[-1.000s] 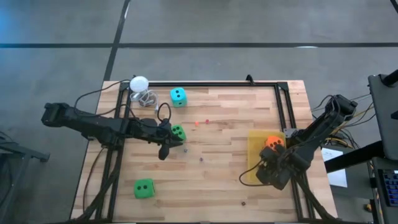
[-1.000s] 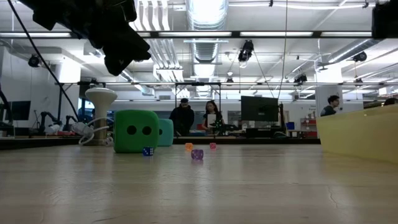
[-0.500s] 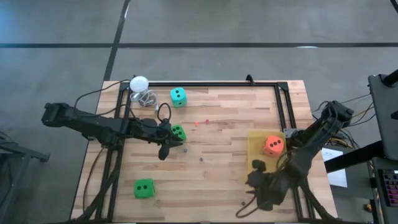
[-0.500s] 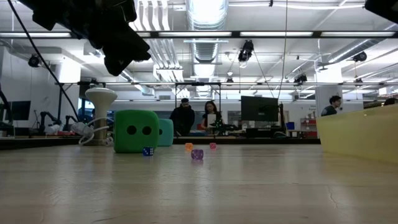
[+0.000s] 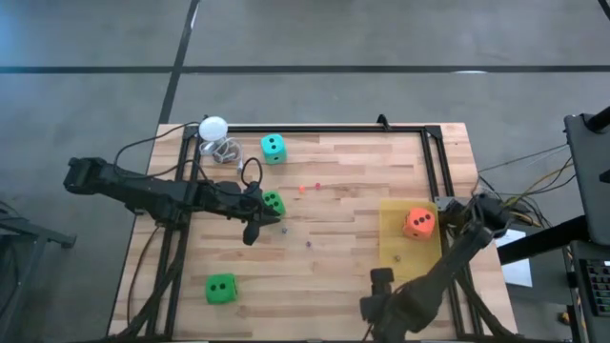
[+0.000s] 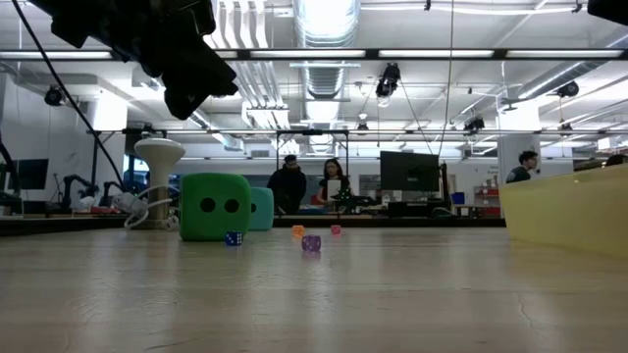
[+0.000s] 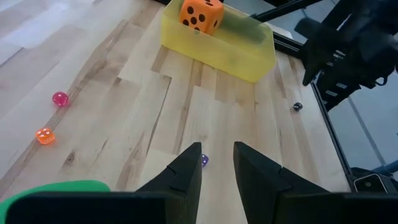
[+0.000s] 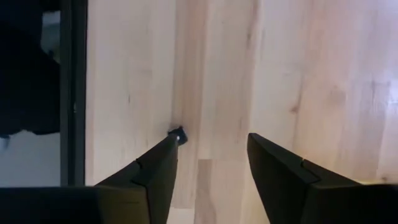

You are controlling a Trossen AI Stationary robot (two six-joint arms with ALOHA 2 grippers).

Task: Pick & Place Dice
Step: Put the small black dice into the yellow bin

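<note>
This is a big robot lab or workshop. Far behind the wooden table (image 6: 314, 294) are long ceiling lights (image 6: 324, 20), silver air pipes (image 6: 324, 83), a dark computer screen (image 6: 409, 172) and people (image 6: 287, 184) standing by desks.

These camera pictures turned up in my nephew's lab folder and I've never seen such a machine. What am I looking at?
It's a robot with two dark arms at a wooden table, sorting toy dice. One picture looks straight down, one looks level across the table top, and two come from cameras on the arms' wrists. On the table lie two green dice, a teal die, a white ball and a few tiny dice. An orange die sits in the yellow tray. The left gripper hangs empty beside a green die. The right gripper is open and empty near the table's front edge.
</note>
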